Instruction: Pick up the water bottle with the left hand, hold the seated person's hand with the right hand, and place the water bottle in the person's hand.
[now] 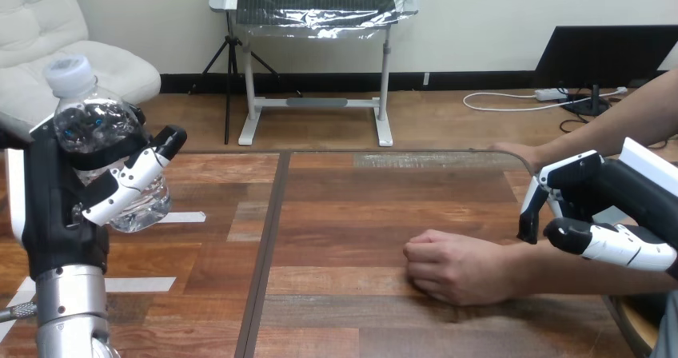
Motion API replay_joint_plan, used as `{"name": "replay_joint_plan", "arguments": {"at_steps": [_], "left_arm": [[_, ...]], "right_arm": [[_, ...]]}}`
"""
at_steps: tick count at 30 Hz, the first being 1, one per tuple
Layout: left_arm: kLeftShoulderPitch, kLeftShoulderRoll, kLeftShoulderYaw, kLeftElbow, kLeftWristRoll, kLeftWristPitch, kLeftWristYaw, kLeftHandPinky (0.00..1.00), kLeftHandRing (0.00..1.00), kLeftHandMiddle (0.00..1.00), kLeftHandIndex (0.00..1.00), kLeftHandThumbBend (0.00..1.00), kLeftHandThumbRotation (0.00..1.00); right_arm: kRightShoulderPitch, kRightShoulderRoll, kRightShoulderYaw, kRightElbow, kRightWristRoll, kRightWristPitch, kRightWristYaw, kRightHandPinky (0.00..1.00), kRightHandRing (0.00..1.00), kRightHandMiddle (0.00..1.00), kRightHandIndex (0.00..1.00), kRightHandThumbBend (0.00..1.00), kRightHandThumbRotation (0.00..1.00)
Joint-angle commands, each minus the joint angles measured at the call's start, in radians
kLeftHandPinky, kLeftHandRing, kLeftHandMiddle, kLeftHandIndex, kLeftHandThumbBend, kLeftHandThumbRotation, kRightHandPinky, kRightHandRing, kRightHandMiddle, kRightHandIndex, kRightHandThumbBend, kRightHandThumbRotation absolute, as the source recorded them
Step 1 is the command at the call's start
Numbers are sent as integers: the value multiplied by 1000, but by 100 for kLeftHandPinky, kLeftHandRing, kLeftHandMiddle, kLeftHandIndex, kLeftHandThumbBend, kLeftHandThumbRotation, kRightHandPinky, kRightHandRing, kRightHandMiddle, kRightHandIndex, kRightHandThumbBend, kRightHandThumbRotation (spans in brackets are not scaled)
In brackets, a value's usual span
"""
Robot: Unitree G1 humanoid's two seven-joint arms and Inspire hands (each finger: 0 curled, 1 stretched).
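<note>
A clear plastic water bottle (96, 126) with a white cap is held up off the table at the far left, tilted a little, with my left hand (132, 178) shut on it. The person's hand (449, 267) rests as a loose fist on the wooden table (336, 206), right of centre, and its forearm runs off to the right. My right hand (596, 206) hovers well above that forearm behind the wrist. Its fingers (531, 214) hang down on the far side and its thumb lies along the near side, curled nearly shut and not closed round the arm.
The person's other hand (512, 149) rests at the table's far edge on the right. White tape strips (140, 284) lie on the table's left part. A dark seam (268, 246) runs front to back through the tabletop.
</note>
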Motion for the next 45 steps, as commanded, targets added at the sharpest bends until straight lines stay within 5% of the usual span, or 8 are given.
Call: {"name": "replay_joint_plan", "arguments": {"at_steps": [1,15,28,45], "left_arm": [[-44,4,-3,-54,-3,-15,-2,24,29,34,40,59,0],[-44,4,-4,-53,3,-15,1,24,29,34,40,59,0],[-45,7,-4,-47,6,-22,-2,24,29,34,40,59,0],[-43,5,-5,-51,14,-15,5,24,29,34,40,59,0]], "right_arm": [[-40,-43,-7,-67,-8,36,29,1,5,10,38,100,100],[-26,-94,-22,-178,-51,168,112,4,7,14,38,100,100],[-28,-101,-32,-212,-75,194,131,14,19,26,39,100,100],[-33,-93,-29,-202,-76,181,138,14,18,24,38,100,100]]}}
